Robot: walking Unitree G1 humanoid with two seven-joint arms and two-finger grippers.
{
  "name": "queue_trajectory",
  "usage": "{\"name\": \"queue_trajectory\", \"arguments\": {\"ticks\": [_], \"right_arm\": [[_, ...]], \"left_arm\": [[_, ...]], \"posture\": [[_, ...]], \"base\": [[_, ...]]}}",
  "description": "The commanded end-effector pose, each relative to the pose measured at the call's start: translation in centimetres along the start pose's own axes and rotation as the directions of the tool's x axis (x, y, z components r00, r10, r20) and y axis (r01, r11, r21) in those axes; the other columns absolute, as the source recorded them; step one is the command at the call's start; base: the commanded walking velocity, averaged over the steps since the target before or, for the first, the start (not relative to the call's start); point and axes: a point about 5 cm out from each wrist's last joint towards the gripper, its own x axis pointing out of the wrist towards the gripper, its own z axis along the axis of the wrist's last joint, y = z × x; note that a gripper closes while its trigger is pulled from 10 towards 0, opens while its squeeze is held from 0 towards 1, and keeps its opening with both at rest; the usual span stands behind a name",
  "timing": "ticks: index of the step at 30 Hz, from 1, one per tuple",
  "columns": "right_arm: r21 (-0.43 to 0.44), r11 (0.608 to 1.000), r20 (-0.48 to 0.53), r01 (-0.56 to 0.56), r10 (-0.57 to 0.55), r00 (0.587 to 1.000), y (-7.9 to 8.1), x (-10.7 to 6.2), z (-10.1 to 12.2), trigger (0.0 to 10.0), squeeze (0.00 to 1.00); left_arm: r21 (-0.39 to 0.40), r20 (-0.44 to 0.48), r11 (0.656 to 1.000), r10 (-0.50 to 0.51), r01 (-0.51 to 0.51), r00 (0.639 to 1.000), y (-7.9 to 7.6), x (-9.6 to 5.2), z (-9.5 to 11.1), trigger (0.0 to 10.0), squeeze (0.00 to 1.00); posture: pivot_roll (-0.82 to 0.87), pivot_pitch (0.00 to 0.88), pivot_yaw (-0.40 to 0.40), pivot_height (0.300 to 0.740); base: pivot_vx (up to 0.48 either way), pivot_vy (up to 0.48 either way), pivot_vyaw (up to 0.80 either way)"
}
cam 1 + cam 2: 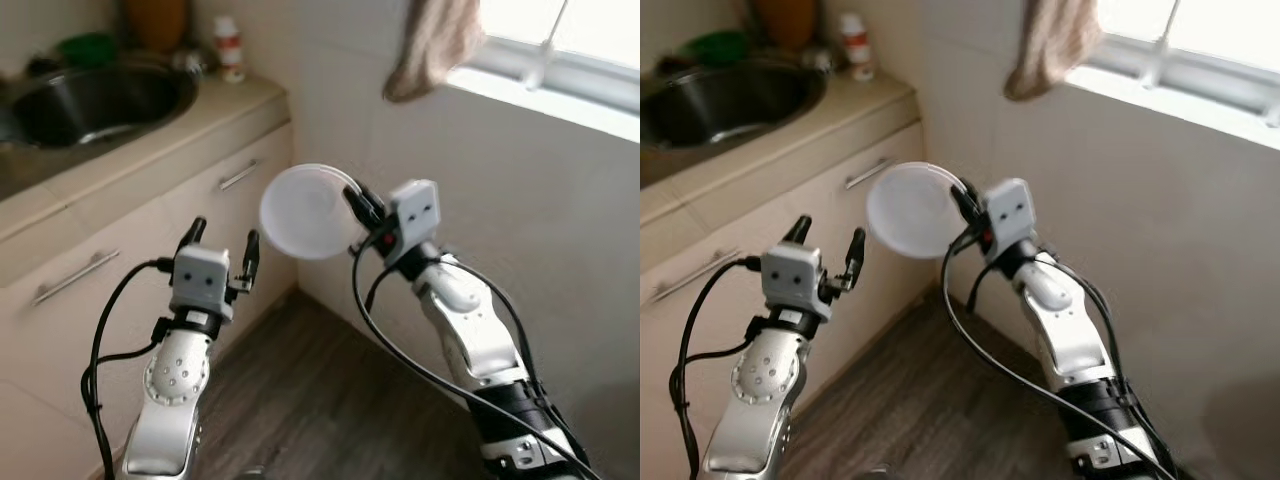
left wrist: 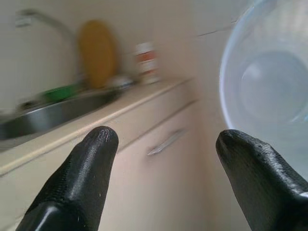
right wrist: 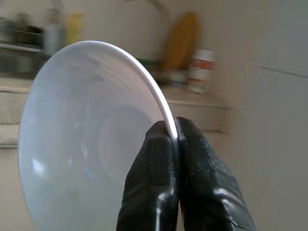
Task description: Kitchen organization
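Floorboards (image 1: 330, 400) of dark wood grain run beneath both silver arms, closest to the camera. Above them the left end effector (image 1: 222, 246) is raised in front of the cabinet, its two black fingers (image 2: 82, 178) spread apart with nothing between them. The right end effector (image 1: 358, 207) is lifted a little higher and just to the right, and its fingers are pinched tight on the rim of a white translucent bowl (image 1: 305, 212). The bowl is held in the air on its side, tilted so that its hollow faces the left end effector, and it hangs between the two arms, in front of the cream cabinet (image 1: 150, 250), touching nothing but the fingers. In the right wrist view the thin rim (image 3: 159, 103) passes straight between the two closed fingertips.

Behind the bowl the cabinet front carries two metal bar handles (image 1: 240, 175). On top of it lies a beige worktop (image 1: 240, 100) with a round steel sink (image 1: 95, 100) let into it. At the far edge of the worktop, by the wall, a small white bottle with a red band (image 1: 230, 48) stands upright, with something green (image 1: 85, 47) and an orange-brown board (image 2: 97, 50) beyond the sink, both blurred. To the right a beige cloth (image 1: 432, 45) hangs near the window sill (image 1: 560, 85).
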Motion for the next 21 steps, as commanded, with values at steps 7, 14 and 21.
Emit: {"name": "queue_trajectory", "arguments": {"ticks": [7, 14, 21], "right_arm": [[-0.063, 0.998, 0.069, -0.011, 0.015, 0.997, 0.1, 1.3, 1.4, 0.0, 0.0], [-0.123, 0.992, 0.111, -0.011, 0.025, 0.993, 0.0, 2.3, 2.3, 0.0, 0.0], [-0.141, 0.99, 0.128, -0.01, 0.028, 0.991, -0.1, 2.7, 2.5, 0.0, 0.0]], "left_arm": [[-0.001, 0.035, 1.0, 0.018, -0.018, 0.999, 0.2, 0.3, 0.7, 10.0, 0.0], [-0.001, 0.04, 1.0, 0.03, -0.03, 0.999, 0.3, 0.4, 0.7, 10.0, 0.0], [-0.003, 0.044, 0.999, 0.032, -0.032, 0.999, 0.2, 0.5, 0.8, 10.0, 0.0]], "posture": [[0.02, 0.005, -0.031, 0.74], [0.02, 0.003, -0.035, 0.74], [0.03, 0.003, -0.035, 0.74]], "base": [[0.28, 0.0, 0.8], [0.268, 0.0, 0.8], [0.26, 0.0, 0.8]]}}
